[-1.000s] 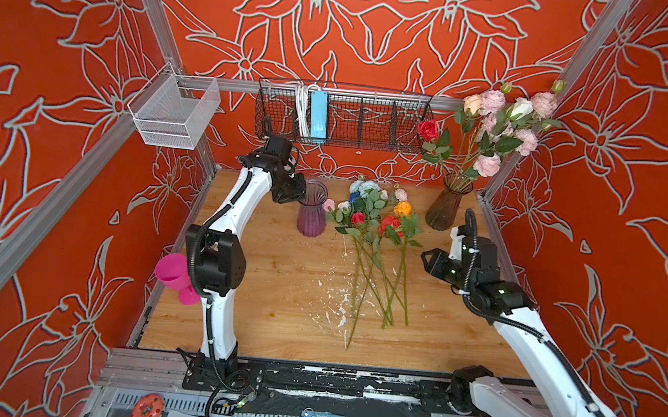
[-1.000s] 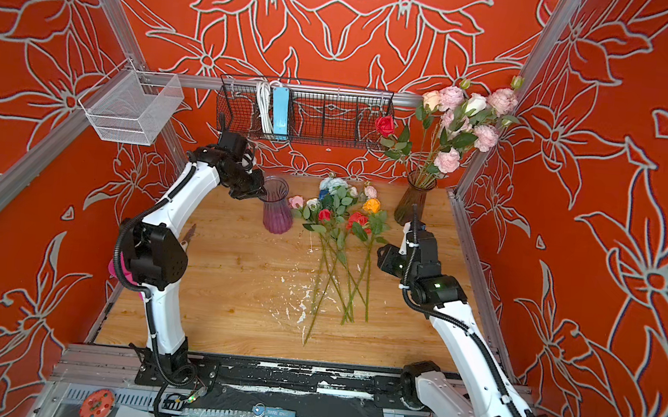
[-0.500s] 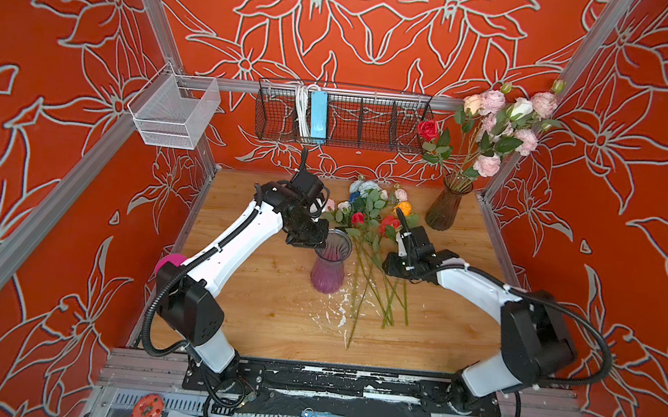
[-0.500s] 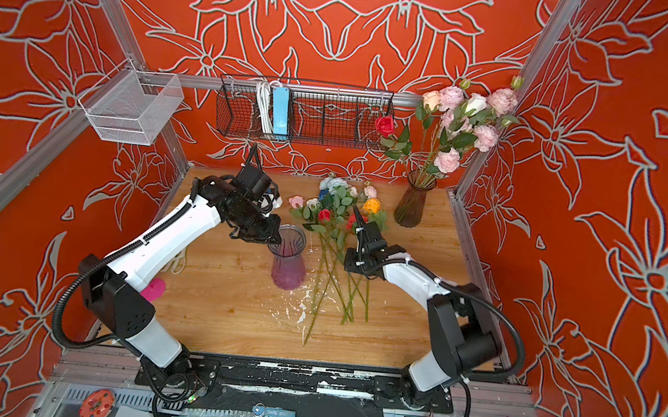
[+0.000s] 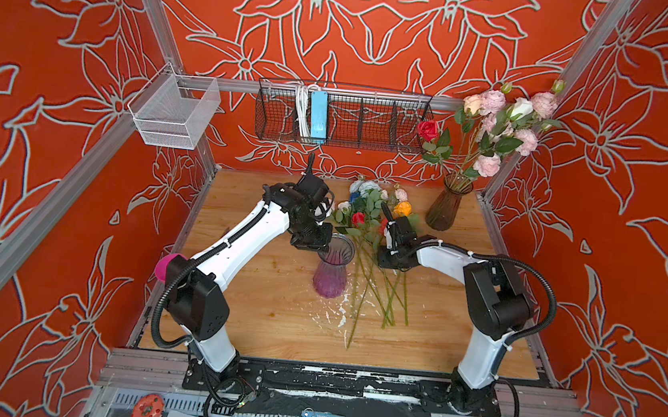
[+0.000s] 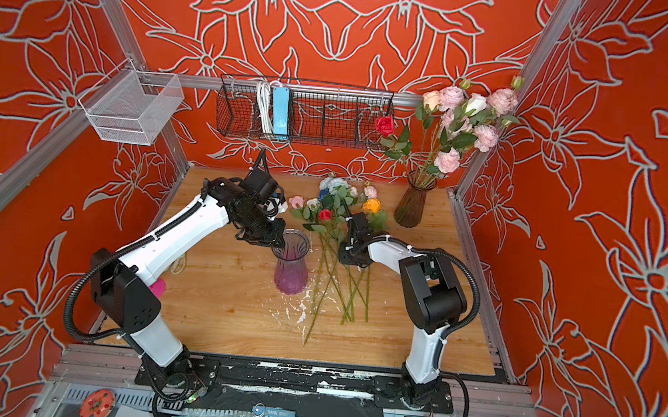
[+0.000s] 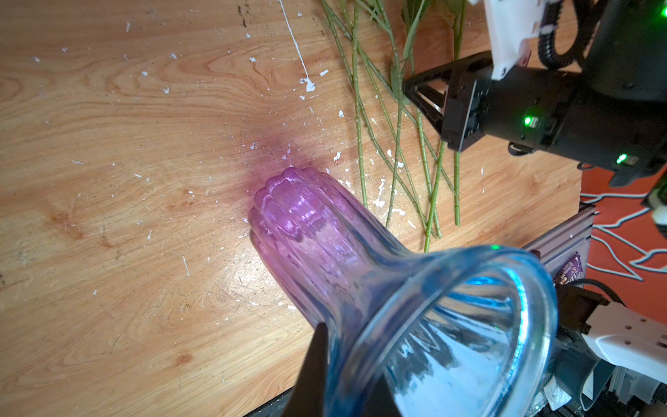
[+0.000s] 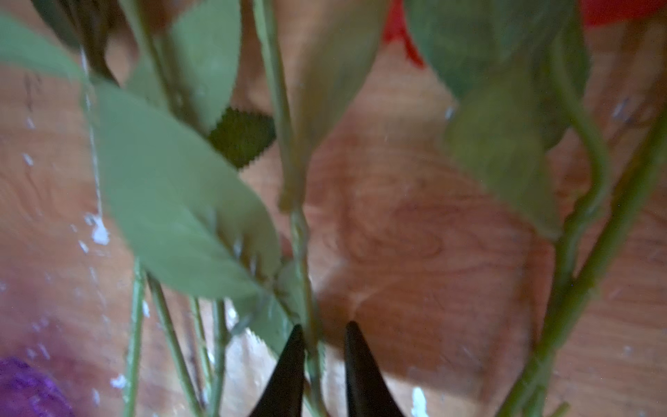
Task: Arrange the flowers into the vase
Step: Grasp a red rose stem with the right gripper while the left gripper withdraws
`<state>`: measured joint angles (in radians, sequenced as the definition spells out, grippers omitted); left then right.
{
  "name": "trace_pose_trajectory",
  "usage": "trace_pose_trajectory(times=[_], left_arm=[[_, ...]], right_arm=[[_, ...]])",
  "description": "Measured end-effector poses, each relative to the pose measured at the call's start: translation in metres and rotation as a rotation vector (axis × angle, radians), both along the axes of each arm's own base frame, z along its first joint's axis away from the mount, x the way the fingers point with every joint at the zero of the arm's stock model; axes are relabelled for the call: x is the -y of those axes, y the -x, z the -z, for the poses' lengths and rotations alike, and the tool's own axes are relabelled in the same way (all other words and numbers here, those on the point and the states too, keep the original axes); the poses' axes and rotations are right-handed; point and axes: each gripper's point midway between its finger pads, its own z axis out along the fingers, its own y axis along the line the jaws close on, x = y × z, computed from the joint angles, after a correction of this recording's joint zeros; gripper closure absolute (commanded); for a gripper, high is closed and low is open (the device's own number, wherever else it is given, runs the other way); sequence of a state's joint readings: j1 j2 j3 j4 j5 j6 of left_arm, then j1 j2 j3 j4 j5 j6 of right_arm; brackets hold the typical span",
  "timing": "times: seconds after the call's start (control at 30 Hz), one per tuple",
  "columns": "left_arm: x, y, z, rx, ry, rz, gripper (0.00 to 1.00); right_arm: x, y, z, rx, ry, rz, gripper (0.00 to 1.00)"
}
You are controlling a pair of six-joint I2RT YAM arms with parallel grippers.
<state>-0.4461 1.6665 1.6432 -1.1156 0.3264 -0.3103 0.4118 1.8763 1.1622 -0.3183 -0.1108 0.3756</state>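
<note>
The flowers lie loose in a bunch on the wooden table, about the middle from left to right and toward the far side. Their heads point to the far wall and their long green stems fan out toward the near edge. I can pick out a red rose, an orange-yellow one, a blue one and some pale ones among the leaves.

The right gripper is down over the stems, just in front of the leaves. In the right wrist view its two dark fingertips stand narrowly apart with one green stem between them. I can't tell whether they already pinch it.

Just left of the bunch stands the purple vase, upright on the table with nothing in it. The left gripper is clamped on the vase's flared rim from the far left side. In the left wrist view one dark finger lies against the outside of the glass lip.

In the far right corner a brown vase holds tall pink blooms and a red rose.

A black wire basket hangs on the far wall. A white mesh basket hangs at the far left corner.
</note>
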Motion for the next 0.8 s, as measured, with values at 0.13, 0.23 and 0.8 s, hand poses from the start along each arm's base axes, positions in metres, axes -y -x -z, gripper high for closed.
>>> trace_pose_trajectory(times=[0.13,0.23,0.8], left_arm=[[0.001,-0.004,-0.004,0.025,0.004,-0.004,0.66],[0.000,-0.008,-0.012,0.056,0.004,-0.003,0.58],[-0.017,-0.012,-0.081,0.287,0.060,-0.034,0.43]], right_arm=[[0.001,-0.003,0.000,0.003,0.004,-0.007,0.99],[0.003,-0.001,-0.005,0.020,0.001,-0.005,1.00],[0.018,0.001,-0.093,0.219,-0.011,0.023,1.00]])
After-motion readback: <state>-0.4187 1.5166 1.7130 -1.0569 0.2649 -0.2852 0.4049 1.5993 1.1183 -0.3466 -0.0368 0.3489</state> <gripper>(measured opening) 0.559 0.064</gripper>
